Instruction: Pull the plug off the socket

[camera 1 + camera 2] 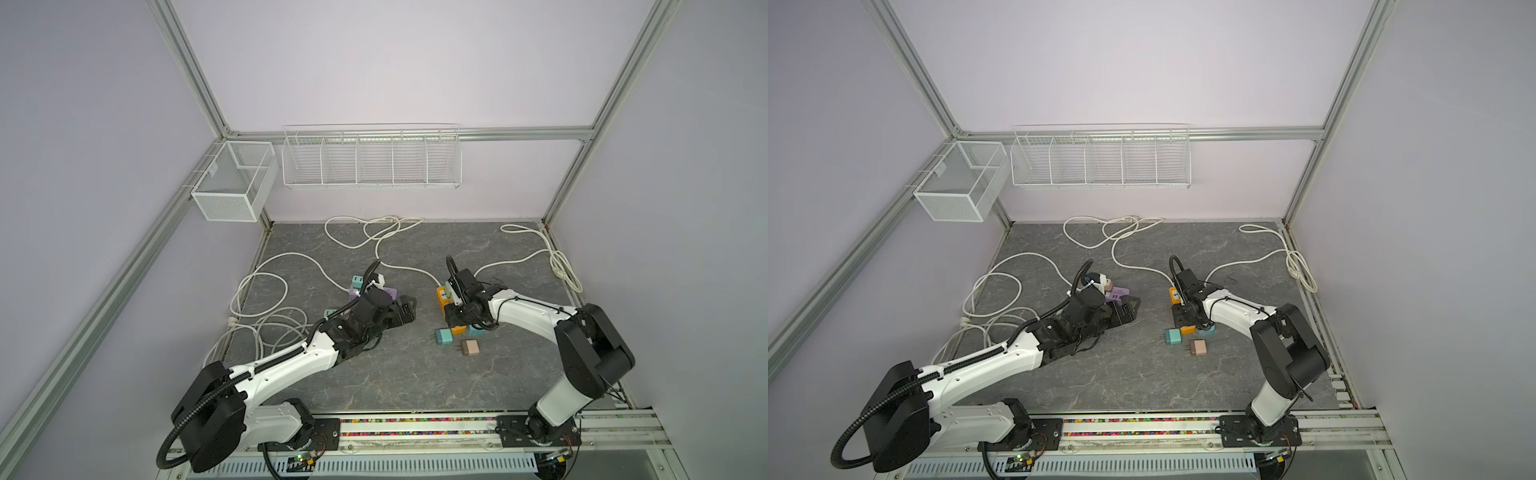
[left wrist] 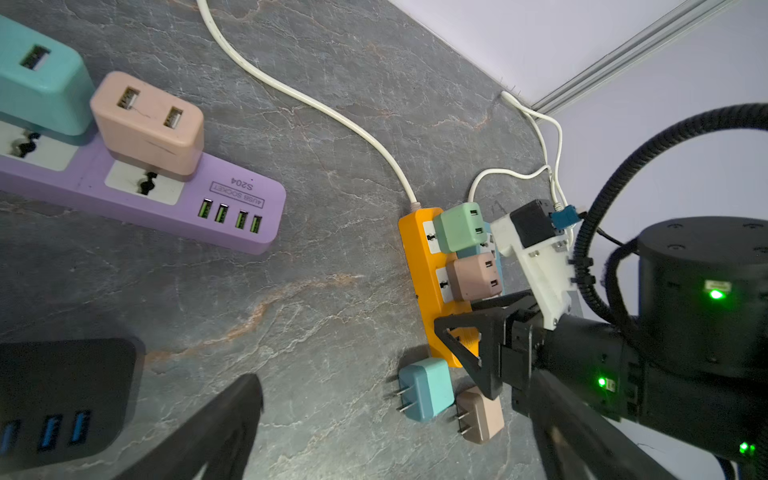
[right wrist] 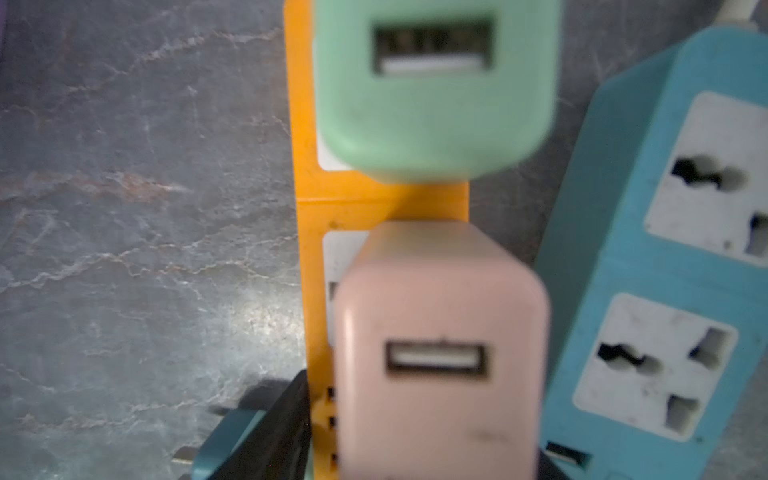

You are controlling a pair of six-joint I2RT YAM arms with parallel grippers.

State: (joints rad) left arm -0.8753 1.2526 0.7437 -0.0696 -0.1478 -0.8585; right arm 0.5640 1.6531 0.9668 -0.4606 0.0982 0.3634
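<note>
With my right gripper [image 2: 478, 323] poised over the pink USB charger [image 3: 440, 332] seated in the orange power strip [image 3: 386, 203], fingers parted and gripping nothing, and my left gripper [image 1: 405, 311] gaping wide, I judge the next move is closing on the charger's sides and pulling straight out.

Soft, even light from overhead fills my booth. In both top views shadows on the table [image 1: 395, 374] are faint, and the frame rails [image 1: 199, 70] bow toward the edges. My right wrist view is blurred: the pink plug [image 3: 440, 353] and green plug [image 3: 432, 91] sit too close, beside a pale sheen on the stone. In my left wrist view the near black power strip [image 2: 62, 395] is smeared.
</note>
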